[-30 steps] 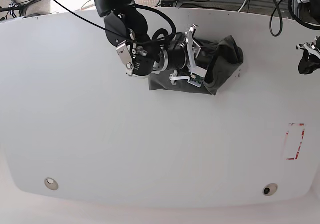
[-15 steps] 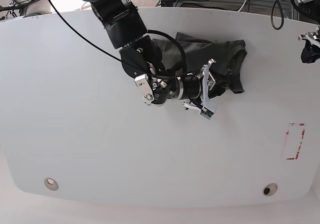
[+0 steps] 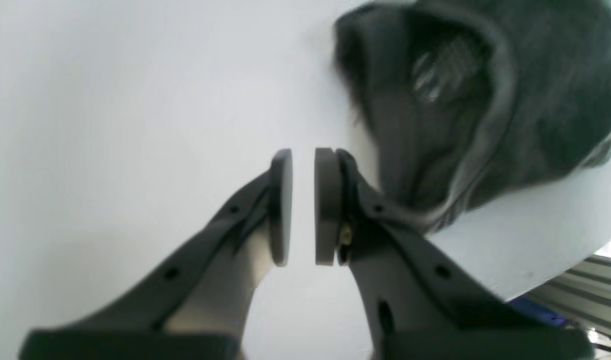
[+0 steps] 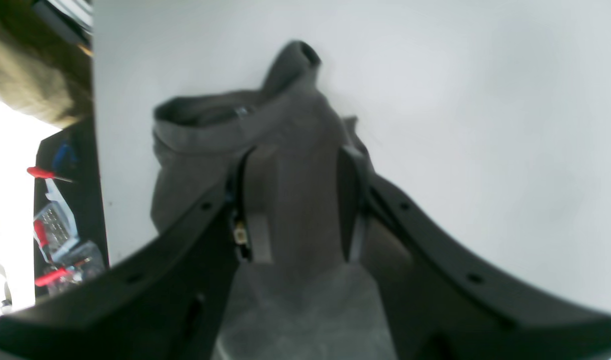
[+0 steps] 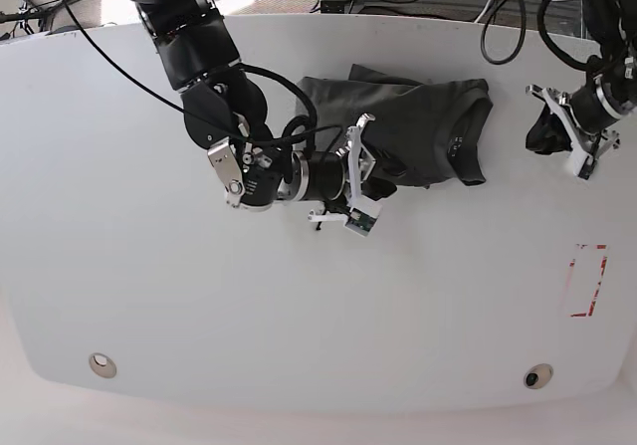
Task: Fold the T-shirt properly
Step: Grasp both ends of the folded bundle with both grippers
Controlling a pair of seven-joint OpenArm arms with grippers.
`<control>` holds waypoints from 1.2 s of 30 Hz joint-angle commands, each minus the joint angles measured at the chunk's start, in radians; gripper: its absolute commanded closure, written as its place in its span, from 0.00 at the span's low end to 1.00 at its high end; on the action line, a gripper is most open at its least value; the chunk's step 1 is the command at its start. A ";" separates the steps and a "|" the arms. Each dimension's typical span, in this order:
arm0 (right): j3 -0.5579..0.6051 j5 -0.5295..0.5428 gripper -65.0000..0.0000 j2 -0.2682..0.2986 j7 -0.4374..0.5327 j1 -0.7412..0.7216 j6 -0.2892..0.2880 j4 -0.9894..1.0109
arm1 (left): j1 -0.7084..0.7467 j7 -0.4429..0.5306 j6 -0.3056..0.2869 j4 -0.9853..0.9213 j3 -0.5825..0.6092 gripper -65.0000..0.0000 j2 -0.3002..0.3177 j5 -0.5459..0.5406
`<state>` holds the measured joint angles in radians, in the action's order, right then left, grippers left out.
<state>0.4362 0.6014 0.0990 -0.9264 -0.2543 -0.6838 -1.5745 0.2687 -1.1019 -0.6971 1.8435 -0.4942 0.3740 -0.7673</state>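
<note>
The T-shirt [image 5: 423,126] lies bunched in the upper middle of the white surface [image 5: 179,296], its long side running left to right across the frame, the neck opening toward the right end. The right tool [image 5: 350,181] reaches in low from the left, its arm nearly level, and hovers above the shirt, holding nothing. The left tool [image 5: 565,131] hangs at the upper right, nearly shut, with only a narrow gap between its pads, holding nothing.
</note>
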 commanded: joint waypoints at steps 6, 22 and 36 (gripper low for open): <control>-0.001 0.035 0.72 0.138 0.036 0.060 0.008 -0.119 | -0.079 0.004 -0.001 0.051 0.168 0.89 -0.155 0.216; -0.161 0.032 0.82 0.216 0.117 0.080 0.000 -0.020 | -0.098 0.075 -0.001 0.025 0.455 0.89 -0.287 0.489; -0.161 -0.025 0.83 0.216 0.208 0.092 0.000 0.059 | -0.081 0.079 -0.001 0.005 0.454 0.89 -0.238 0.487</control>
<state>0.2821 0.5953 0.3073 -0.7502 -0.1471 -0.6777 -1.5028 0.2005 -1.0336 -0.6971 1.8309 -0.0406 0.1314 -0.2691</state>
